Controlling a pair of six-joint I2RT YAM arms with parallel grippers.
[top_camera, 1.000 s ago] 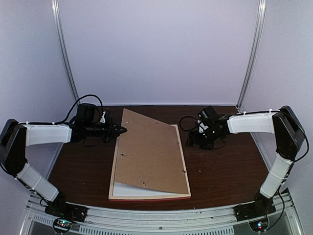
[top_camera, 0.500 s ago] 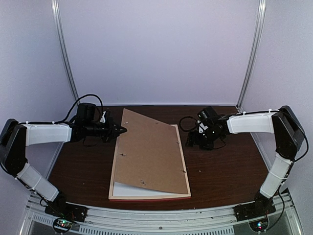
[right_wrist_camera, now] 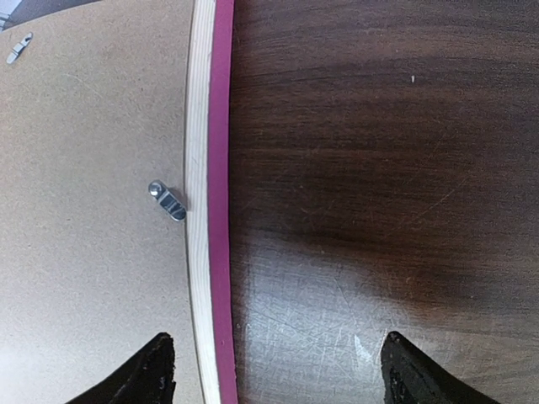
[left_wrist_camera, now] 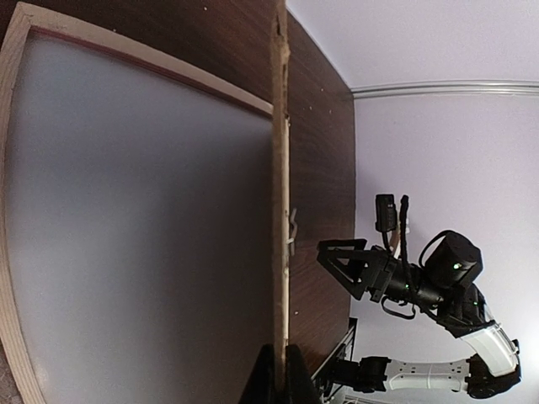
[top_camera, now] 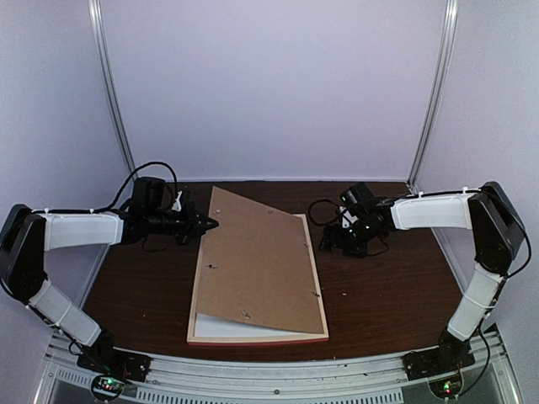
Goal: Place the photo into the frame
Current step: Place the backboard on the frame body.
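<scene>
The frame (top_camera: 195, 303) lies face down on the table, pale wood back up, its pink edge (right_wrist_camera: 223, 168) showing. A brown backing board (top_camera: 261, 265) rests tilted over it. My left gripper (top_camera: 210, 224) is shut on the board's far left corner and holds that edge (left_wrist_camera: 280, 210) raised. Under the board a plain white sheet (top_camera: 217, 326) fills the frame (left_wrist_camera: 135, 210); it looks like the photo's back, and no printed side shows. My right gripper (top_camera: 330, 240) hangs open just right of the frame, both fingertips above the table.
A small metal turn clip (right_wrist_camera: 167, 200) sits on the board (right_wrist_camera: 93, 168) by the right bar. Dark wooden table (top_camera: 387, 295) lies bare to the right of the frame. White walls close in the back and sides.
</scene>
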